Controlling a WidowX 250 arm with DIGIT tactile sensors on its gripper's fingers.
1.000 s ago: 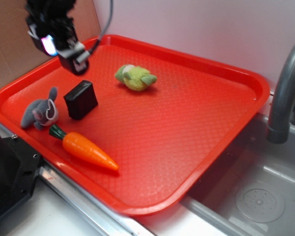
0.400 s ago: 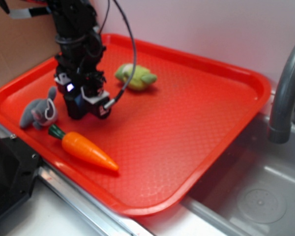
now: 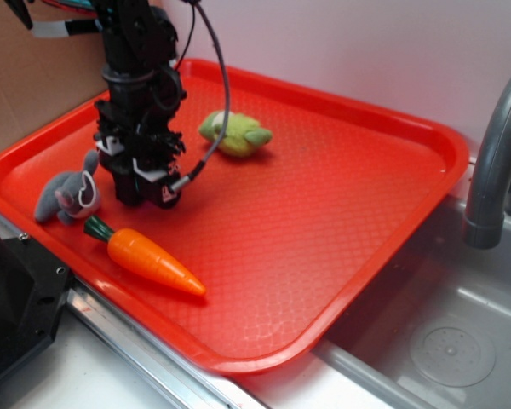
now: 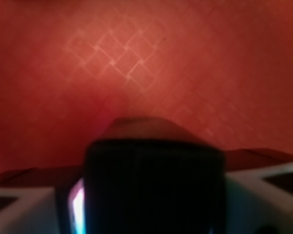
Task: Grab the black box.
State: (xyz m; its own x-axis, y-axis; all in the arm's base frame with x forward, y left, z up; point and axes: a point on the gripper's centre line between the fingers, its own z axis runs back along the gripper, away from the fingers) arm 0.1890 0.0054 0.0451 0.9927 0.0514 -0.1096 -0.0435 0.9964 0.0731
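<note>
As seen from the wrist view:
Black box: framed between the fingers, on the red tray.
Gripper: lowered around it; whether pinching cannot be told.

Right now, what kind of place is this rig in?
Probably a toy kitchen sink setup: a grey curved faucet over a grey sink basin with a round drain, and a red plastic tray holding toys.
</note>
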